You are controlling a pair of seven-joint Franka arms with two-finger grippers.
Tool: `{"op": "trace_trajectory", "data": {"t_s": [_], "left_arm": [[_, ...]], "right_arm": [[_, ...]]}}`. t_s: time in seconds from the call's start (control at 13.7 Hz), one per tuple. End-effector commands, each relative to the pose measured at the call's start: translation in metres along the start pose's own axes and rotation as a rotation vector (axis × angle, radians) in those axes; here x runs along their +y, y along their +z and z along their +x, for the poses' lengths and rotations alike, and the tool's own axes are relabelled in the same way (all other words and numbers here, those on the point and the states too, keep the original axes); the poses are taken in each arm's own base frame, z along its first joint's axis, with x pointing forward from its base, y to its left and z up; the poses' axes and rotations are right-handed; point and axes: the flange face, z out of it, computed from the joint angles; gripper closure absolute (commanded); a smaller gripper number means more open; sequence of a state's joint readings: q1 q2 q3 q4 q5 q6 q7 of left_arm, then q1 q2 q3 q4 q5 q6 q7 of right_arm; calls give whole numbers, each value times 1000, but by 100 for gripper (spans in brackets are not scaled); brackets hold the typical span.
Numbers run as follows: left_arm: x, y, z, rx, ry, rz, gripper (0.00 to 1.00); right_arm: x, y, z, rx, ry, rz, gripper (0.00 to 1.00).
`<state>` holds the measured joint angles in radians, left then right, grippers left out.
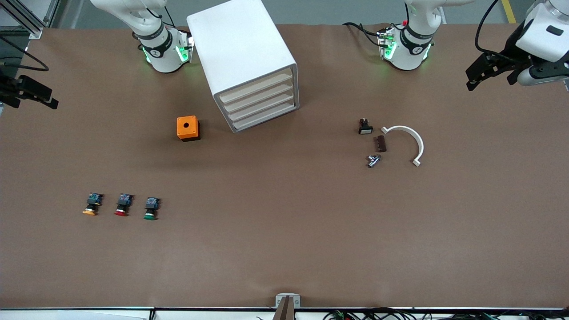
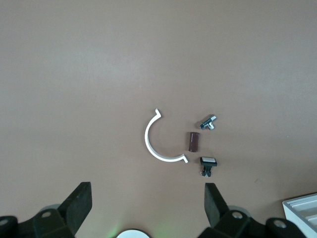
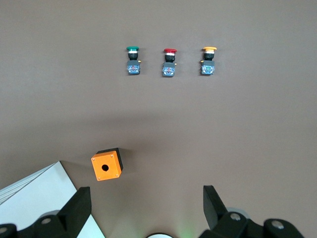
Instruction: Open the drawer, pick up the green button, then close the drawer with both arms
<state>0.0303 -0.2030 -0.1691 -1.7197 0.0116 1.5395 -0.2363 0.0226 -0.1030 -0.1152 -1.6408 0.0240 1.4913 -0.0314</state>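
The white cabinet (image 1: 242,53) stands near the robots' bases, and every drawer (image 1: 262,104) in it is shut. The green-capped button (image 1: 151,209) lies on the table, nearer the front camera than the cabinet, toward the right arm's end; it also shows in the right wrist view (image 3: 132,59). My right gripper (image 1: 44,95) hangs open over the table edge at its arm's end, holding nothing (image 3: 146,203). My left gripper (image 1: 478,75) hangs open over its own end of the table, holding nothing (image 2: 147,203).
A red-capped button (image 1: 123,205) and a yellow-capped one (image 1: 92,205) lie beside the green one. An orange box (image 1: 188,128) sits beside the cabinet. Toward the left arm's end lie a white half-ring (image 1: 411,135), a brown block (image 1: 381,143), a metal bolt (image 1: 372,160) and a black switch (image 1: 365,127).
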Motion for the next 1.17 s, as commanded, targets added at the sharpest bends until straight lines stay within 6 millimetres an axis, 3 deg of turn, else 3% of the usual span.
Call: {"op": "trace_trajectory", "data": {"t_s": [0.0, 0.44, 1.09], "left_arm": [[-3, -7, 24, 1, 34, -9, 0], [-9, -6, 37, 0, 20, -20, 0], [-10, -1, 31, -63, 100, -8, 0]], "right_arm": [[-1, -1, -15, 28, -2, 4, 0], [2, -5, -15, 44, -5, -31, 0], [1, -9, -19, 50, 0, -34, 0]]}}
